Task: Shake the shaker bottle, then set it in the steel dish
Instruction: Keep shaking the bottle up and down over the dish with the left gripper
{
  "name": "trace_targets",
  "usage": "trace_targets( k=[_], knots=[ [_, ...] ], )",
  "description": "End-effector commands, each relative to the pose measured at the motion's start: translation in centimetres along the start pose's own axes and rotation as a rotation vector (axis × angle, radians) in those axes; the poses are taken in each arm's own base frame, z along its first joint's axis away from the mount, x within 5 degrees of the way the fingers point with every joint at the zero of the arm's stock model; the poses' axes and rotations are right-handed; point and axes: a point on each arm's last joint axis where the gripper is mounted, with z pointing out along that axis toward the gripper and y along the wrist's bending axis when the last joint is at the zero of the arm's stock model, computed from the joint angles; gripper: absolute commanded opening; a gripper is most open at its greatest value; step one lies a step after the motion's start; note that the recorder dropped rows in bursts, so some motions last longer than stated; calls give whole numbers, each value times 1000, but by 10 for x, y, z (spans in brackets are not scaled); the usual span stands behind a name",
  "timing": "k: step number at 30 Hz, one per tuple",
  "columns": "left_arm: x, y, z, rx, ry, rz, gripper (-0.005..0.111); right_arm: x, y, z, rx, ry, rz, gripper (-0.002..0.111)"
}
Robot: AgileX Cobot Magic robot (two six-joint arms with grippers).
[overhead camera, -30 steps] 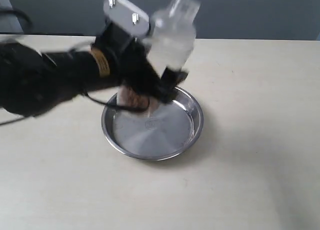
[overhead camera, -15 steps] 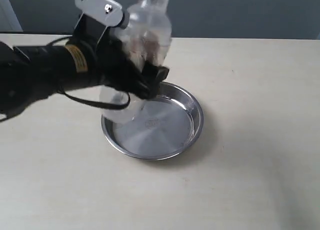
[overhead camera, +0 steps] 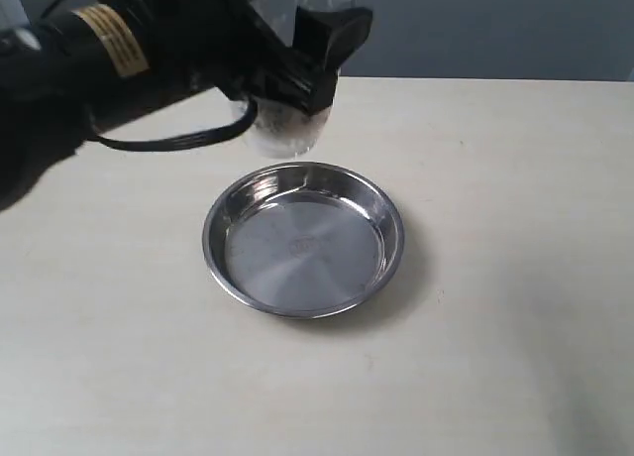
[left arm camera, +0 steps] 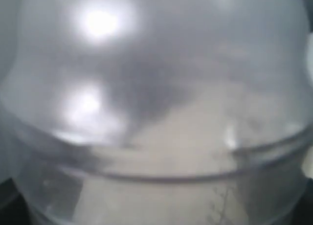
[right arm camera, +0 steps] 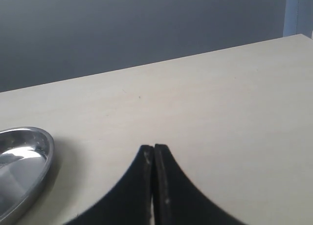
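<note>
The clear shaker bottle (overhead camera: 289,127) hangs in the air behind the far rim of the steel dish (overhead camera: 303,240), brown grains blurred in its lower part and its top cut off by the frame edge. My left gripper (overhead camera: 297,55) is shut on the bottle's body. In the left wrist view the bottle (left arm camera: 156,107) fills the picture, blurred, and hides all but the fingertips. The dish holds nothing and shows a faint centre stamp. My right gripper (right arm camera: 154,149) is shut with nothing in it, low over the table to the right of the dish (right arm camera: 22,159); it is outside the exterior view.
The pale table (overhead camera: 515,228) stretches around the dish. A dark wall runs behind the table's far edge (overhead camera: 495,77). The left arm's black body and cable (overhead camera: 99,69) hang over the table's far left.
The left arm has swung up and to the left with the bottle, from tilted over the dish to higher behind its far rim. The dish has not moved.
</note>
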Motion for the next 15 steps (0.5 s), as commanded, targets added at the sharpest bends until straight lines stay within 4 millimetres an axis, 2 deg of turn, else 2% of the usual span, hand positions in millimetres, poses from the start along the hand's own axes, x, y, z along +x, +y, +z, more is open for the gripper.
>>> trace_targets(
  k=[1, 3, 4, 5, 6, 8, 9, 10, 12, 13, 14, 15],
  knots=[
    [27, 3, 14, -36, 119, -115, 0, -1, 0, 0, -3, -12, -3, -1],
    [-45, -5, -10, 20, -150, 58, 0, -1, 0, 0, -3, -12, -3, -1],
    [-69, -4, -19, 15, -209, 60, 0, -1, 0, 0, -3, -12, -3, -1],
    [-65, -2, -18, 1, -157, 2, 0, -1, 0, 0, -3, -12, -3, -1],
    [-39, -2, -9, -1, -30, 8, 0, -1, 0, 0, -3, -13, -3, -1],
    [43, -3, 11, -4, 271, -37, 0, -1, 0, 0, -5, -13, 1, -1],
    [57, -5, 14, -11, 301, -91, 0, -1, 0, 0, -5, -13, 1, -1],
    [54, -12, 16, 7, 271, -105, 0, -1, 0, 0, -5, -13, 1, -1],
    [3, -22, 7, 75, 43, 54, 0, -1, 0, 0, -5, -13, 1, -1],
    [-32, -23, -4, 83, -87, 126, 0, -1, 0, 0, -5, -13, 1, -1],
    [-53, -18, -11, 56, -139, 71, 0, -1, 0, 0, -5, -13, 1, -1],
    [-51, -11, -10, 26, -111, -7, 0, -1, 0, 0, -5, -13, 1, -1]
  ],
)
